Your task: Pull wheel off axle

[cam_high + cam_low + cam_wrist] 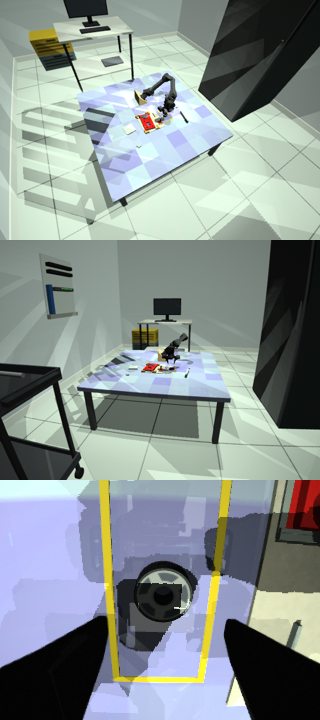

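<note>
- Gripper point(165, 630) open, holding nothing; wrist view shows both dark fingers spread wide, wheel well apart from each.
- Cabinet point(258, 51): big, black, stands on the floor to one side of the table.
- Table point(165, 155): checkered blue-lilac top, dark legs; arm base mounted near its far edge.
- Cart point(25, 395): black, at the near left of the exterior view.
- Desk point(93, 31): white, behind the table, carries a monitor point(85, 9) and keyboard point(94, 29); yellow-and-grey drawer unit point(50, 47) beside it.
- Arm point(165, 87): black, folded over, wrist pointing down above the marked area.
- Red board point(147, 121): on a cream base plate with orange corners, just beside the marked area.
- Marked area point(107, 555): yellow outlined rectangle on the table top; wrist view shows both long sides and one short end.
- Tan wedge point(139, 98): near the arm base.
- White tile point(129, 128): flat on the table, on the far side of the red board from the marked area; a smaller white square point(139, 145) is well apart from it.
- Dark bar point(184, 116): thin, lying on the table on the other side of the marked area.
- Wheel point(164, 596): dark tyre, pale spoked hub, lying flat inside the yellow outline, between the two long sides, not touching either line.
- Axle point(296, 632): a thin grey upright post on the cream plate, outside the outline, bare.
</note>
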You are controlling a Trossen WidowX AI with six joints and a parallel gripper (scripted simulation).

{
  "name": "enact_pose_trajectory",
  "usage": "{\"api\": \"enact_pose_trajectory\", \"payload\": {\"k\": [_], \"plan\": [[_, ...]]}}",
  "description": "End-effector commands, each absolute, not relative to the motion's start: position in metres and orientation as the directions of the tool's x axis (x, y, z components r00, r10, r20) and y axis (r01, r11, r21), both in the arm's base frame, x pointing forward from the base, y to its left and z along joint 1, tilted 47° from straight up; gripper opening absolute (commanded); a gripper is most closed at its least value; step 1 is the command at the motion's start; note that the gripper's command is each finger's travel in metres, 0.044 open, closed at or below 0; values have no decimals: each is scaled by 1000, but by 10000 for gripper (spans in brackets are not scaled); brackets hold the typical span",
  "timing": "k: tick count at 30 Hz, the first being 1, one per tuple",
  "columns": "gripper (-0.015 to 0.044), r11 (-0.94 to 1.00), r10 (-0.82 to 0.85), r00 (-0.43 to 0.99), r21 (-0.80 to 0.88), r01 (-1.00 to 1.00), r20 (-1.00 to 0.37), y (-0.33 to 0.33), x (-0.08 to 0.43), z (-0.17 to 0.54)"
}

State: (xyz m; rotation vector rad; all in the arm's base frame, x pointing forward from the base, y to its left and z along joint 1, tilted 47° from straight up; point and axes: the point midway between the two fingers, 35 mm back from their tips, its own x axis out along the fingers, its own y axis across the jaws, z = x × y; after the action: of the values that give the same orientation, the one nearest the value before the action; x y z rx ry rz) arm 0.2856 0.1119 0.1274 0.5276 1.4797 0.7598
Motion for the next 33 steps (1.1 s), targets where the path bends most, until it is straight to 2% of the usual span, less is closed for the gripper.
{"api": "enact_pose_trajectory", "payload": {"k": [1, 6, 7, 14, 33], "plan": [[300, 669, 730, -70, 731, -133, -680, 104, 285, 136], [431, 679, 722, -62, 723, -127, -689, 88, 271, 129], [440, 682, 719, -62, 720, -127, -692, 79, 263, 129], [440, 672, 727, -73, 729, -129, -683, 35, 214, 135], [440, 671, 728, -73, 730, -129, -682, 34, 213, 135]]}}
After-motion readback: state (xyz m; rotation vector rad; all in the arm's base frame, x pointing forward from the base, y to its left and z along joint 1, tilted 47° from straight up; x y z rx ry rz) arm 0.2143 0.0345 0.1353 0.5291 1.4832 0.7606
